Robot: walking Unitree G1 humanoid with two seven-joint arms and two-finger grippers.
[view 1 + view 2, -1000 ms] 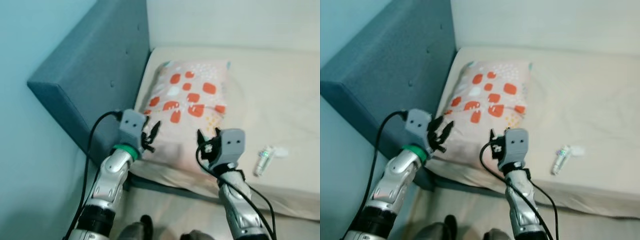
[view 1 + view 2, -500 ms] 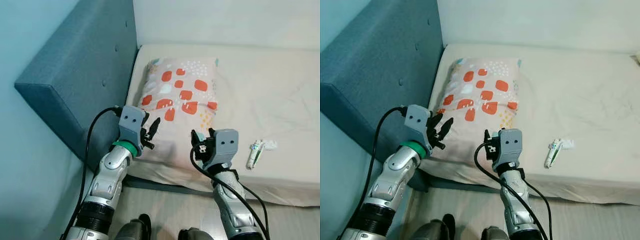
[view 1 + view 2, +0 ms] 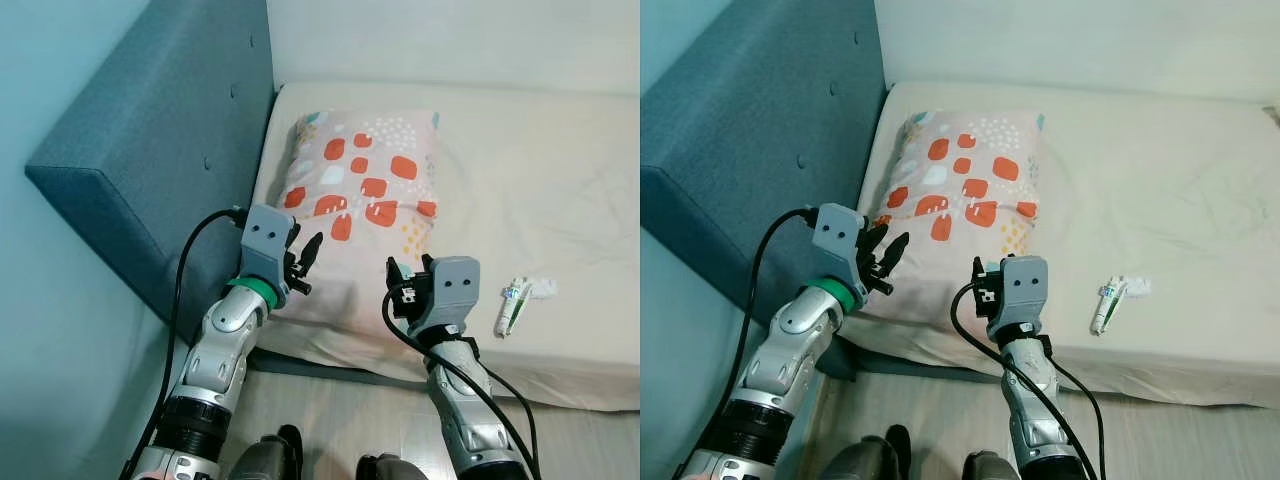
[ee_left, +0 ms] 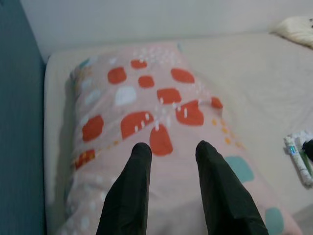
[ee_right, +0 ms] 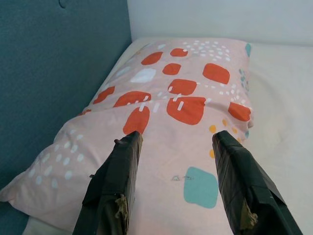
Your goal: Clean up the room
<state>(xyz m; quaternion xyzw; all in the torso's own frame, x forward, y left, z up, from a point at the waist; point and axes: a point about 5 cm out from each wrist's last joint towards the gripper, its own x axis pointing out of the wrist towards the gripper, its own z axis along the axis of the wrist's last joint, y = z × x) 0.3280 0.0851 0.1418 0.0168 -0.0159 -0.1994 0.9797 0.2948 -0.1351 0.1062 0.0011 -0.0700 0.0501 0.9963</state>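
Note:
A pale pink pillow (image 3: 365,205) with orange patches lies on the cream mattress (image 3: 540,190) against the blue-grey headboard (image 3: 160,130). My left gripper (image 3: 305,262) hovers open over the pillow's near left corner; its black fingers (image 4: 128,191) are spread with nothing between them. My right gripper (image 3: 400,288) is open above the pillow's near right edge, its fingers (image 5: 115,188) wide apart over the fabric. A small tube (image 3: 511,306) with a crumpled white wrapper lies on the mattress to the right of the right gripper.
The mattress's front edge (image 3: 480,385) runs just below both grippers, with pale floor (image 3: 340,430) under it. A teal wall (image 3: 50,300) stands on the left. A fluffy white thing (image 4: 298,27) lies far off on the bed.
The view shifted and steadied, so the bed sits a little higher and to the left in the picture. Both grippers stay open over the pillow's near edge.

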